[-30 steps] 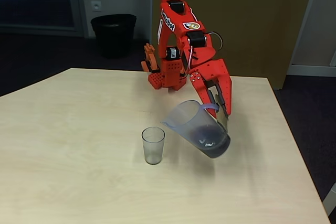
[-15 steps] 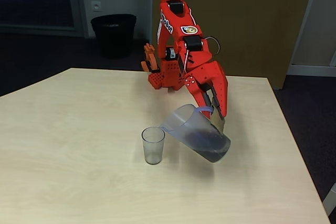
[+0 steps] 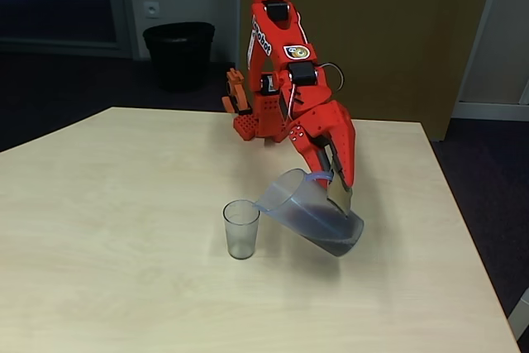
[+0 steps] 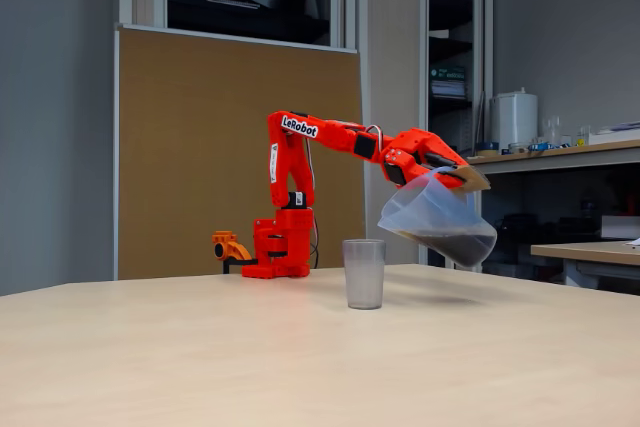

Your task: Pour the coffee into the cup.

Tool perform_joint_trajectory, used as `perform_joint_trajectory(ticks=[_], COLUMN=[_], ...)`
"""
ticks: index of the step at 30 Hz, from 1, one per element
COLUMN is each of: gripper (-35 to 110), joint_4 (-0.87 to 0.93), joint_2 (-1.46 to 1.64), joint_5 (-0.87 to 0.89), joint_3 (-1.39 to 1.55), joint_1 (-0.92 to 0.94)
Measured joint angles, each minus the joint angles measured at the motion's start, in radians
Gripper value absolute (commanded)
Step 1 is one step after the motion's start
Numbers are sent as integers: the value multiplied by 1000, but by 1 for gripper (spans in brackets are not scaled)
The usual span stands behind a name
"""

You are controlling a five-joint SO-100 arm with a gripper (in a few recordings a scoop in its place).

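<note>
Coffee (image 3: 335, 237) pools dark in the low end of a translucent jug (image 3: 307, 207) that your red gripper (image 3: 335, 181) pinches by the handle, clear of the table (image 3: 124, 287). You are carrying thin, probably slick plastic with a sloshing, shifting load, so that hold near the handle looks like the sound one. The jug's long axis leans steeply, its mouth aimed left in both fixed views toward the cup (image 3: 240, 228), its lip just short of the rim. The cup (image 4: 364, 272) stands upright and looks light enough to tip at a nudge.
</note>
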Motion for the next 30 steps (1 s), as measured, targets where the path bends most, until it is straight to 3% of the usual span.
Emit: perform_joint_trajectory(ticks=[30], gripper=[0], joint_4=[-52], joint_2=[83], joint_5=[268], joint_3=[37], joint_1=[54])
